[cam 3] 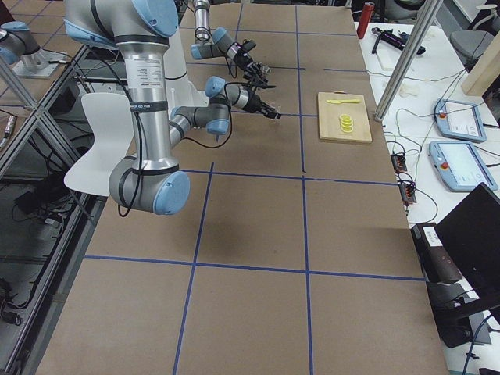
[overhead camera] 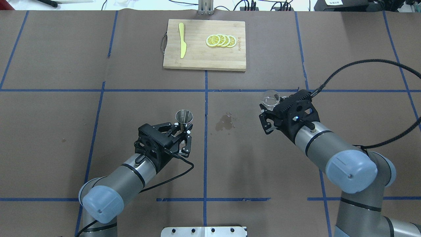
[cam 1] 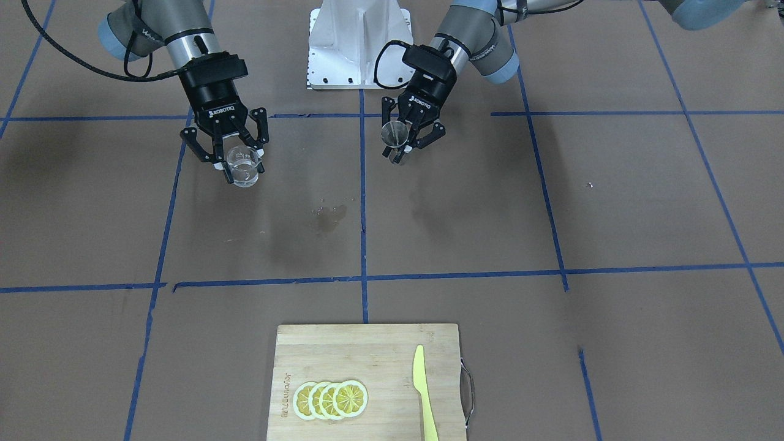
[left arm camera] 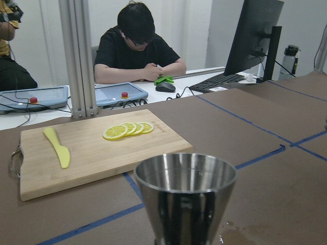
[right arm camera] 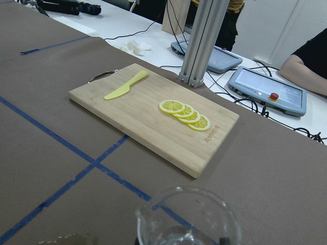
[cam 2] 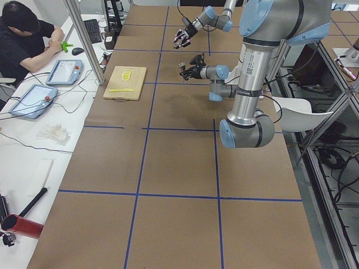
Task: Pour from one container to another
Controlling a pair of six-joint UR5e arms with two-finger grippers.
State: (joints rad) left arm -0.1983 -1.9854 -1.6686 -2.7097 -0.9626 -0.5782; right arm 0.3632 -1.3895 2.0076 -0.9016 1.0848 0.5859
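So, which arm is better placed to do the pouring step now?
Right. The right gripper holds the small clear glass cup; the left gripper holds the silver-grey metal jigger upright, mouth up. They are apart, so the right should probably move across first.

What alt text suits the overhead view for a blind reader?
Over a brown table, the robot's left gripper holds a steel jigger and its right gripper a clear glass cup. Beyond them lies a cutting board with lemon slices and a yellow knife.
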